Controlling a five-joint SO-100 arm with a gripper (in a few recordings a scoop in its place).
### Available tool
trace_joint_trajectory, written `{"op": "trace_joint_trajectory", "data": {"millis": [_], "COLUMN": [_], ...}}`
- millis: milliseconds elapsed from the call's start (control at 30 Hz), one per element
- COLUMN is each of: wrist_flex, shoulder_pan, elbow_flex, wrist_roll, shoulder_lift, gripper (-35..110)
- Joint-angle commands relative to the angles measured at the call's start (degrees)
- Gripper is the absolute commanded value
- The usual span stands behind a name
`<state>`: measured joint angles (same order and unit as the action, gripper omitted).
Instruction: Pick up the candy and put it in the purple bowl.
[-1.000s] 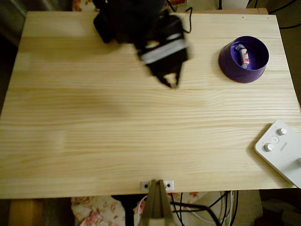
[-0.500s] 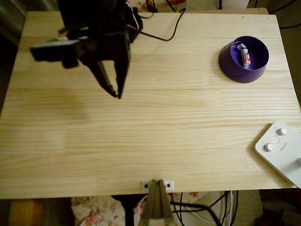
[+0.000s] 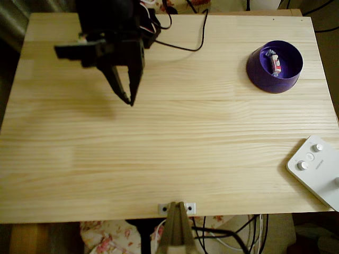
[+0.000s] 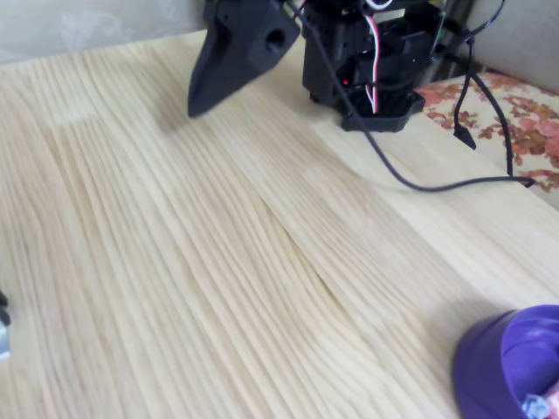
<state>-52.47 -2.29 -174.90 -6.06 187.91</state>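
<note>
Candy (image 3: 275,62) inside the purple bowl (image 3: 265,74); tool (image 3: 128,99) well apart, closed, empty, tips down over the table (image 3: 169,159).

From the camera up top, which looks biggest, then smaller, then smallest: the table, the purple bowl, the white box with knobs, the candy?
1. Table
2. Purple bowl and white box with knobs: look alike; the box is cut off by the picture's edge, so unsure
3. Candy

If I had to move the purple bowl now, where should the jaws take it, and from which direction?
Probably by the rim of the purple bowl, coming straight down from above with one jaw inside and one outside. Its sides slope out to a wider base, so a side grip would likely slip. Choose the rim away from the candy lying inside. The gripper is far to the left in the overhead view.
</note>
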Motion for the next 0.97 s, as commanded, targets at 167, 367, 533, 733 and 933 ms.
{"op": "trace_joint_trajectory", "data": {"millis": [167,367,533,733,933], "wrist_flex": [-1.7,-2.6,-2.6,-2.5,-2.5], "shoulder_pan": [-2.5,-2.2,-1.8,-0.6,-0.6], "elbow_flex": [0.9,0.9,0.9,0.9,0.9], "wrist_roll": [-3.5,-3.8,-3.3,-2.1,-2.0], "shoulder_lift": [1.1,1.1,1.1,1.1,1.1], "gripper": [-1,-1,-1,-1,-1]}}
